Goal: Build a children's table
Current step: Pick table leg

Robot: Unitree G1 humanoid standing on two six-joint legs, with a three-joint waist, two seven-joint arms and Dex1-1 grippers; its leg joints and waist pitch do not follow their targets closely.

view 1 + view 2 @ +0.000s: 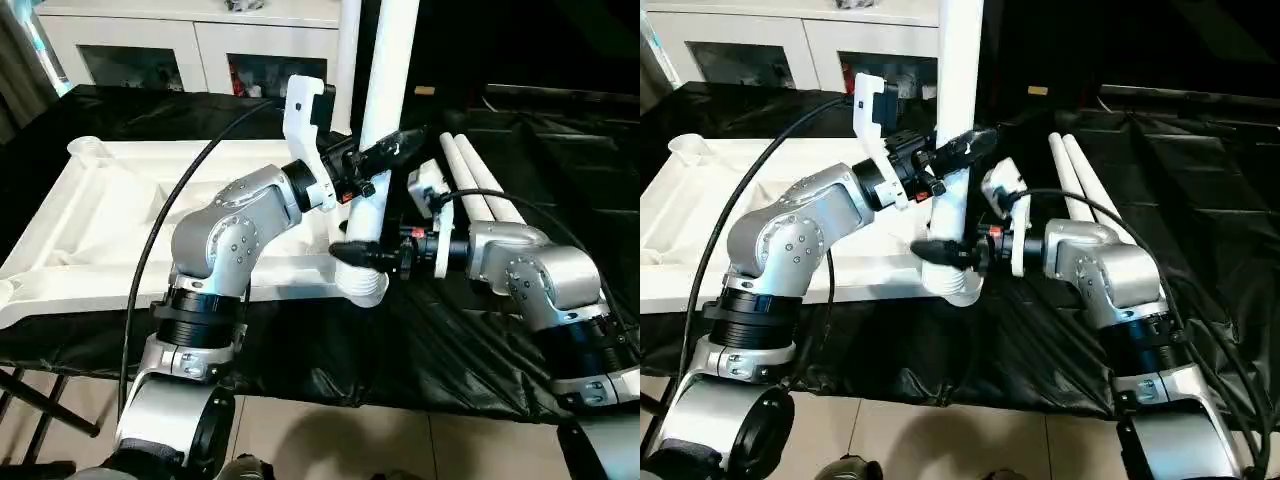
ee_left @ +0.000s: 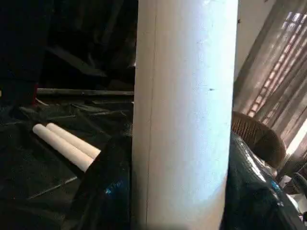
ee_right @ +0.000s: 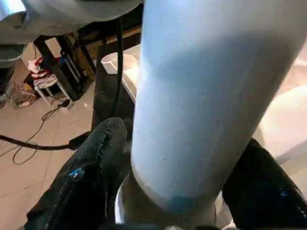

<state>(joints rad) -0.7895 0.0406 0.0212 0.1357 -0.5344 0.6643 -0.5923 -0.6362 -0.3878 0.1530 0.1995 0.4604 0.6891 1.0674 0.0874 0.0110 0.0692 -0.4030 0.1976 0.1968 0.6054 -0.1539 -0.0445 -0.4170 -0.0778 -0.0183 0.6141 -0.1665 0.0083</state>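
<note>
Upright, the leg [image 1: 383, 120] enters the tabletop [image 1: 120, 210] corner socket [image 1: 362, 283] — left gripper [image 1: 385, 152] clamps it high, right gripper [image 1: 362, 255] straddles its base, seemingly loosely; keep it plumb, press straight down.

Home: glass-door cabinet [image 1: 190, 45], wicker chair [image 2: 256, 141]

tabletop [image 1: 120, 215]: left half of your frame, on the surface [image 1: 520, 340] | upright leg [image 1: 385, 120]: centre, standing in the tabletop's near right corner socket [image 1: 362, 285] | two spare legs [image 1: 480, 185]: right of centre, lying side by side on the surface | cabinet [image 1: 190, 40]: upper left, behind the tabletop
</note>
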